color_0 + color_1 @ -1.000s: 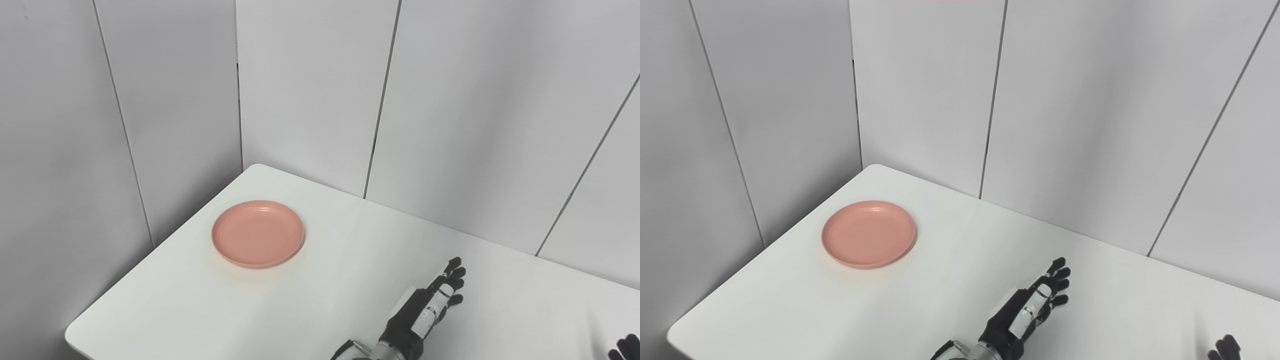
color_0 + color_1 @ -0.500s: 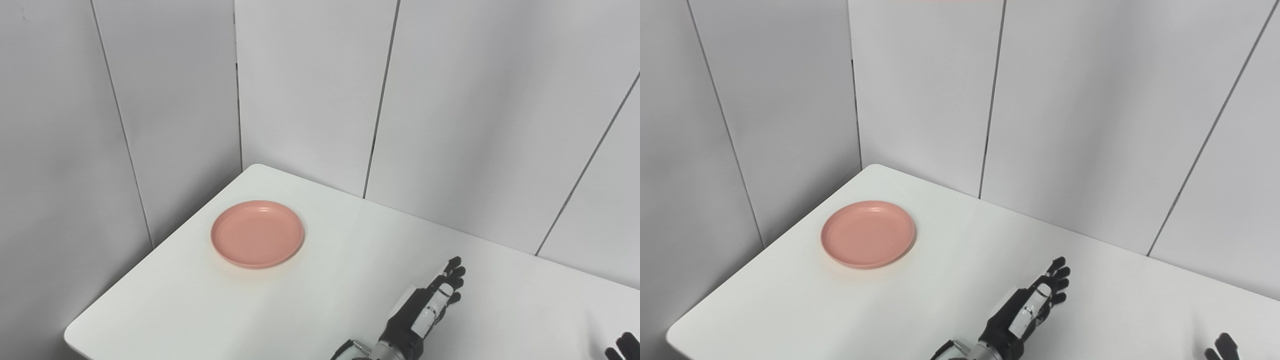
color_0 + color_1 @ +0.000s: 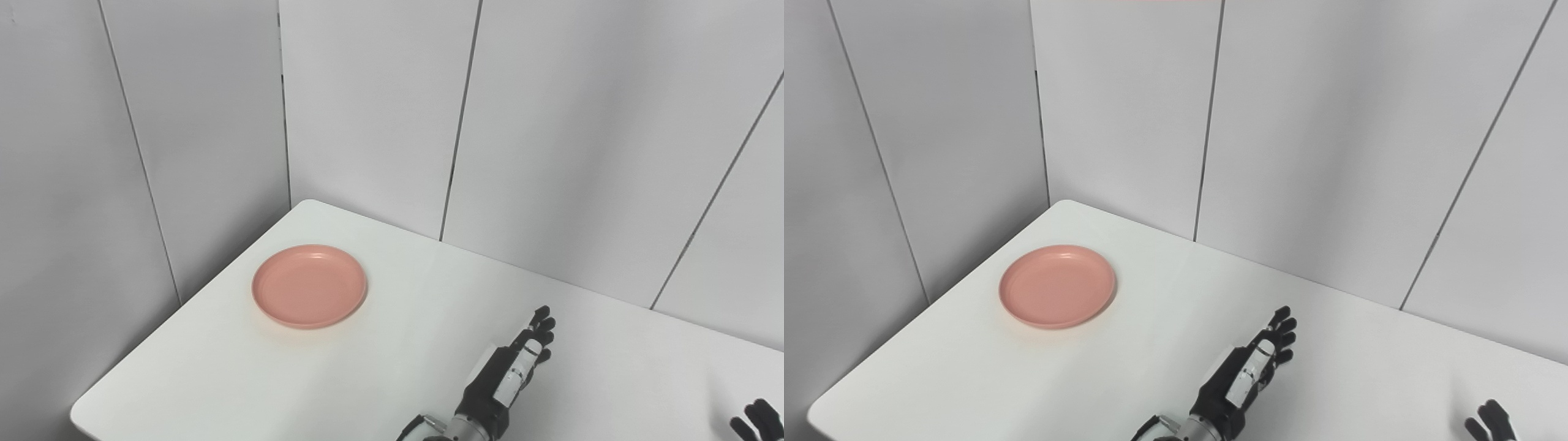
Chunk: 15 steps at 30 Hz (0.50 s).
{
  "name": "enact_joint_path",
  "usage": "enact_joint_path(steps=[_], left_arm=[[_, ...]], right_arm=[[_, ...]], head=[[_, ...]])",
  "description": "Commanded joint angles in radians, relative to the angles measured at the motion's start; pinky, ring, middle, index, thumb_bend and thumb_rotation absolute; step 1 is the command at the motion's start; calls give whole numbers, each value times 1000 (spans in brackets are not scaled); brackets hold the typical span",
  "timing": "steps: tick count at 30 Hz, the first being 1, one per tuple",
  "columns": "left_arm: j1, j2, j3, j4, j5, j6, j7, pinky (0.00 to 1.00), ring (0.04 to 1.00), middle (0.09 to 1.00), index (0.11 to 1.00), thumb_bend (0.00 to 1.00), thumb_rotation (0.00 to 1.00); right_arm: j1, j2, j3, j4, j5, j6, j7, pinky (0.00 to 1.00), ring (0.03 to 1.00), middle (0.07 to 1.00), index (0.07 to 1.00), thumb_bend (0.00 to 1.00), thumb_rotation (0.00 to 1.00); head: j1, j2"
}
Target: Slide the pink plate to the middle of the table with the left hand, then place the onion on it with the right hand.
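We see the pink plate [image 3: 309,285], round and shallow with a low raised rim, lying flat and bare, well apart from our left hand [image 3: 508,373], up and to its left, holding nothing.

Both cameras sit side by side above and behind the left hand [image 3: 505,380], looking down and forward over the table [image 3: 380,343] toward the wall panels [image 3: 1304,135] beyond the hand. They share nearly the whole scene, the right eye view set slightly rightward.
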State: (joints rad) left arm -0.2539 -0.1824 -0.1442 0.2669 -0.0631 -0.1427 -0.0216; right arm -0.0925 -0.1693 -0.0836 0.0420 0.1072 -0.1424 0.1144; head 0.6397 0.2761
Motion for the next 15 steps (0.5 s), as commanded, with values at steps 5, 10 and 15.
enact_joint_path(steps=[5,10,15], left_arm=[[32,-1,-2,-51,29,29,12,977,1000,1000,1000,471,1000],[11,12,7,-121,38,85,12,998,1000,1000,1000,462,1000],[-20,25,29,-166,19,102,2,1000,1000,1000,1000,448,1000]], right_arm=[[47,19,2,68,4,-27,-2,1000,910,931,920,459,998],[51,22,3,57,5,-13,-1,1000,897,922,904,410,999],[48,24,5,59,-2,-13,-5,1000,892,919,897,411,997]], head=[[-4,-5],[-4,-5],[-14,-2]])
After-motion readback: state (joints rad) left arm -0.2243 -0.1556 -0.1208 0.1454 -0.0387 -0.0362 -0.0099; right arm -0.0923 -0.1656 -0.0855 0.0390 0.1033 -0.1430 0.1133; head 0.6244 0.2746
